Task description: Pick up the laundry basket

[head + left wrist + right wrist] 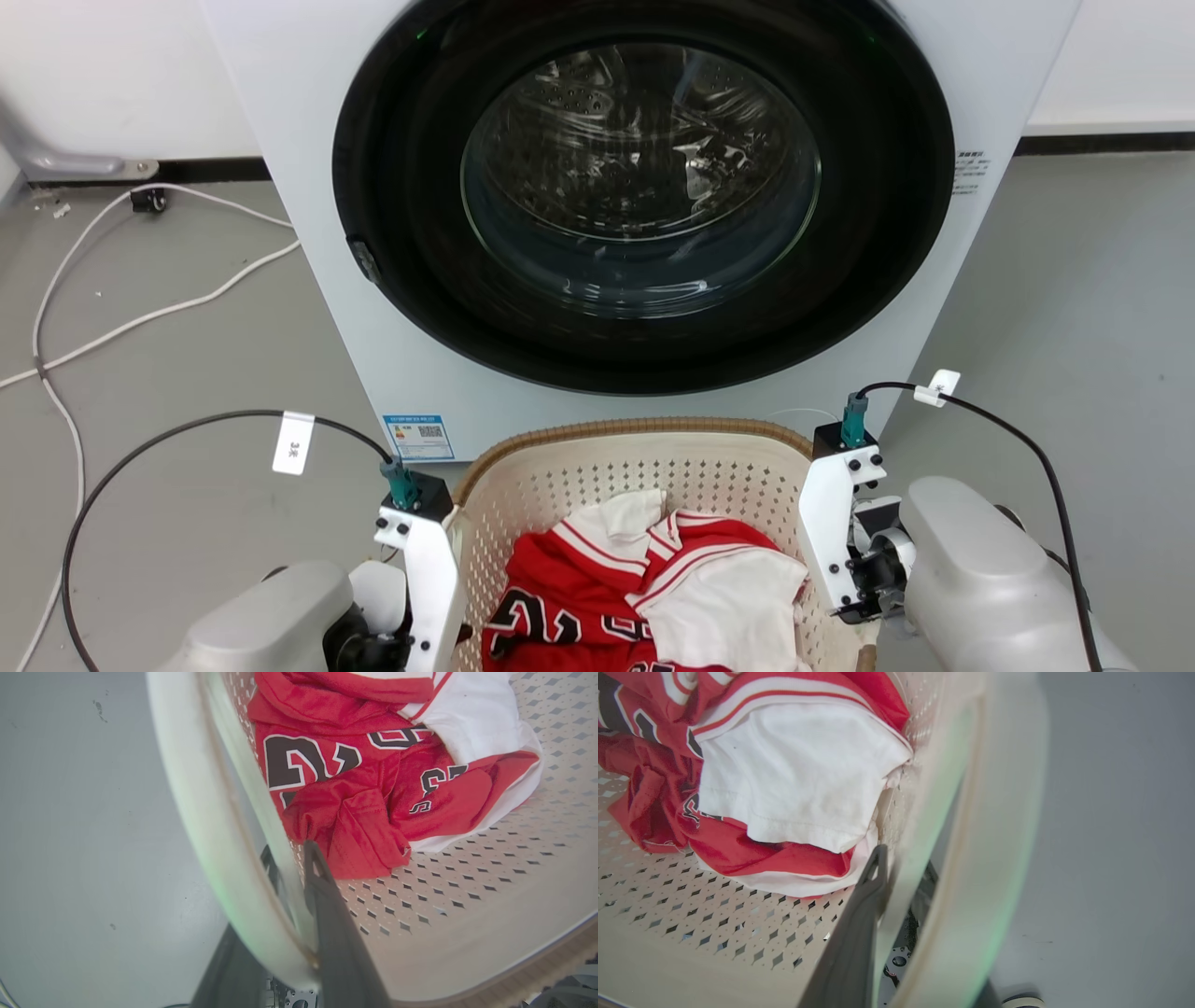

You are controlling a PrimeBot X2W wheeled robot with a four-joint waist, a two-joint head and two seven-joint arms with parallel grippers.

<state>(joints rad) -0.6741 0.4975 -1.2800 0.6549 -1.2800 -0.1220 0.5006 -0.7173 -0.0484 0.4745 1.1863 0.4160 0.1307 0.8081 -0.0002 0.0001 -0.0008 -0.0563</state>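
We're clamping the laundry basket (644,427) from both sides: left gripper (288,851) and right gripper (903,861) each pinching a side wall, one finger inside, one outside, probably for a level lift. It's holding red and white clothes (644,579) and sitting just before the washer (308,280).

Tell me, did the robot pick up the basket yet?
Done: the left gripper and right gripper are at the laundry basket. Now: each clamps a side wall, one finger inside, one outside. Left: lifting; I cannot tell if it is off the floor.
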